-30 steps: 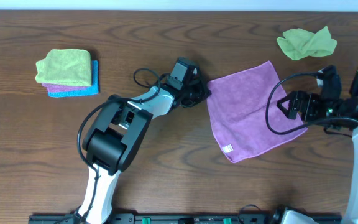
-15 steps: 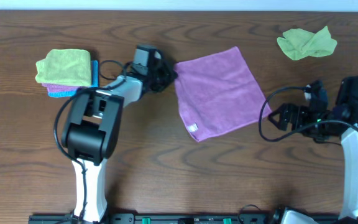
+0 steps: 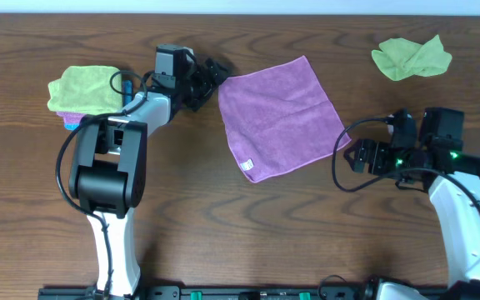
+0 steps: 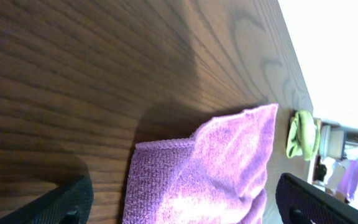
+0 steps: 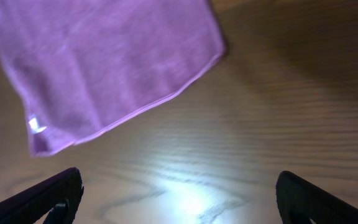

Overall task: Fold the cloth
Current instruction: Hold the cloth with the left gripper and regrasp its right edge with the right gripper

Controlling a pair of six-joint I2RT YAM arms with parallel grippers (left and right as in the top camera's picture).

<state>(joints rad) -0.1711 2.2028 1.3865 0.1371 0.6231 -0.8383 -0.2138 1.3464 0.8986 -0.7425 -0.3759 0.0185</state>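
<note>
Purple cloth (image 3: 280,115) spread flat, white tag (image 3: 249,165) (unseen by left wrist), left tool (image 3: 213,72) apart, right tool (image 3: 353,156) apart

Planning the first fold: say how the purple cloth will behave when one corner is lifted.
Probably floppy: the purple cloth lies flat, and its corner rumples up in the left wrist view. Likely light, since its hem looks thin. Pushed, it may slide or bunch on the smooth table.
</note>
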